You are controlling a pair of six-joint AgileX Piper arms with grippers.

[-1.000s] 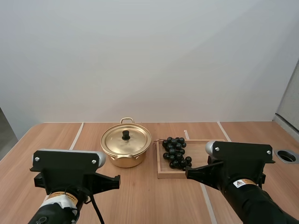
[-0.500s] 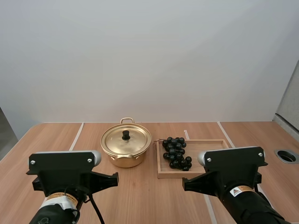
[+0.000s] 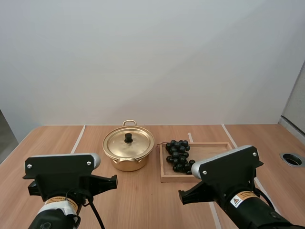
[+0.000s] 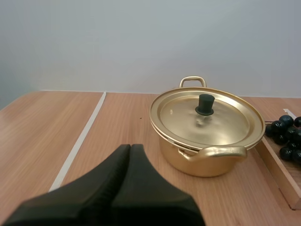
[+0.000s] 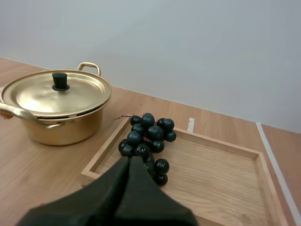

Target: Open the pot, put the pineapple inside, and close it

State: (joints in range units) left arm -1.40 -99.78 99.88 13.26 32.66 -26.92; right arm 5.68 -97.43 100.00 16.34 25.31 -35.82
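Note:
A golden pot (image 3: 128, 150) stands mid-table with its lid (image 3: 128, 142) on, a black knob (image 3: 128, 138) in the lid's centre. To its right a bunch of dark grapes (image 3: 179, 155) lies in the left end of a wooden tray (image 3: 215, 151). In the left wrist view my left gripper (image 4: 130, 149) is shut on nothing, short of the pot (image 4: 206, 133). In the right wrist view my right gripper (image 5: 129, 162) is shut on nothing, its tip just before the grapes (image 5: 147, 140), with the pot (image 5: 57, 106) off to one side. I see no pineapple.
Pale lines (image 3: 77, 139) run across the wooden table. A round metal-rimmed hole (image 3: 291, 159) sits near the table's right edge. Both arms' bulky black housings hang over the front of the table, the left (image 3: 62, 176) and the right (image 3: 228, 174).
The right arm has swung left and tilted, now covering part of the tray's front. The left arm has drifted slightly back and left. Pot, lid and grapes have not moved.

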